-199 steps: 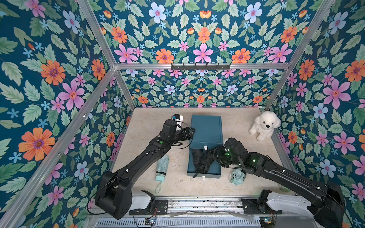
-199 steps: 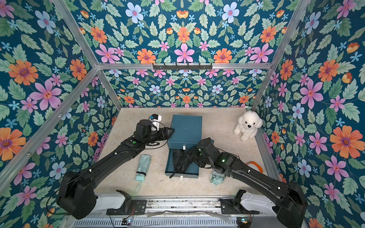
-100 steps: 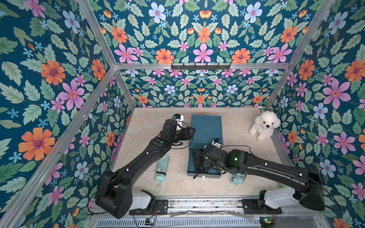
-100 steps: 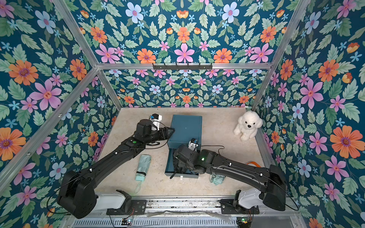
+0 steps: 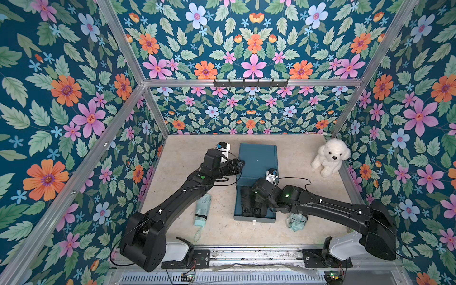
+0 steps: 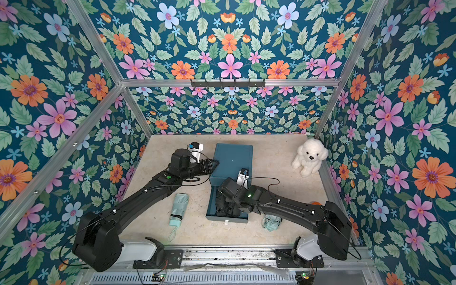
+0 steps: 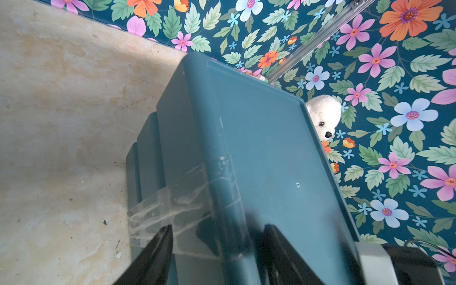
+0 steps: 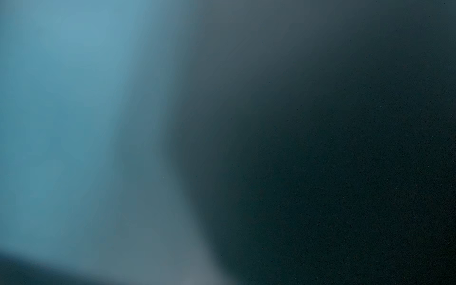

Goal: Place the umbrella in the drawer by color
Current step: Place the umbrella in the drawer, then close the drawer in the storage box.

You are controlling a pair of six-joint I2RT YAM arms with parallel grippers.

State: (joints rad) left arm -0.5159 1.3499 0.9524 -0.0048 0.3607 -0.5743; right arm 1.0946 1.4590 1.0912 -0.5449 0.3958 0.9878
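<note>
Black umbrella in the drawer beneath the right end effector, jaws closed tight, any hold unclear.

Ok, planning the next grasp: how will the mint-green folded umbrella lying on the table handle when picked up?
The mint-green folded umbrella looks cylindrical, so it may roll if nudged sideways. Its fabric probably gives under a grip; the loose wrist strap will likely dangle.

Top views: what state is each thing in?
Teal plastic cabinet: its drawer pulled out.
Black folded umbrella: inside the drawer.
Mint-green folded umbrella: lying on the beige tabletop.
White plush dog: sitting upright.
Left jaws: apart, astride the cabinet's edge.
Right jaws: shut, inside the drawer.
</note>
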